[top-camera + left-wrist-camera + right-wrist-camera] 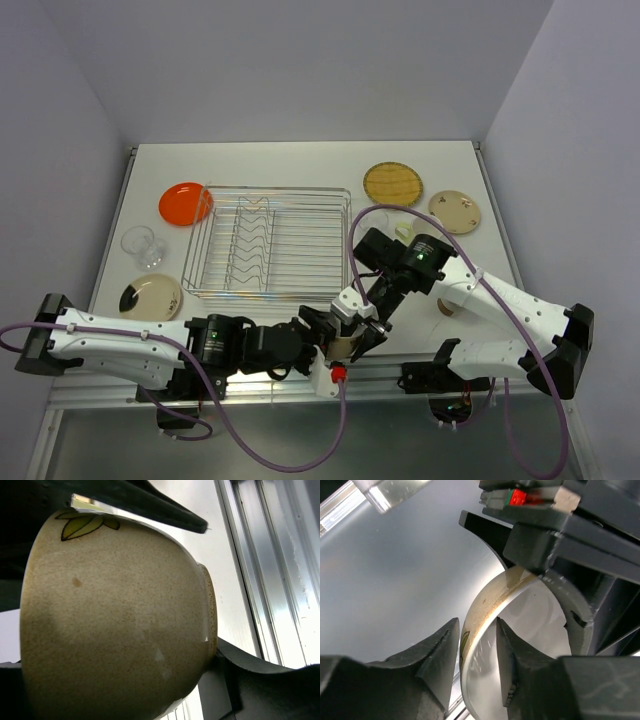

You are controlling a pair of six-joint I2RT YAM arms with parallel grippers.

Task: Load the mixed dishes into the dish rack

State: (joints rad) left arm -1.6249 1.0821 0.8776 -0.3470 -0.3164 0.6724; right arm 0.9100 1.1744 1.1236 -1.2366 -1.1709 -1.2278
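Start at the left of the desk. The clear cup and a tan plate sit near the left edge, and the orange plate lies just beside the far-left corner of the dish rack. No dish stands between the rack's dividers, so by my reading you are early in the loading.

At the near edge, just in front of the rack's near-right corner, your two arms meet on one piece, the beige bowl. It is tipped on its side and, as far as I can tell, held up off the desk.

The left gripper has its jaws spread wide around the bowl's body. One jaw lies across the rim and the other at the foot, both against the glaze. I judge that this arm is carrying the bowl.

The right gripper straddles the rim, with one jaw outside the wall, one inside the bowl and the rim between them. Those jaws stand partly open with a thin gap on either side, so they do not look to be pinching.

This reads as a hand-over, probably to get a hold that suits setting the bowl in the rack. Which way it is passing I cannot tell.

Farther right, the yellow woven plate and a cream plate lie toward the far-right corner, well apart from both sets of jaws.
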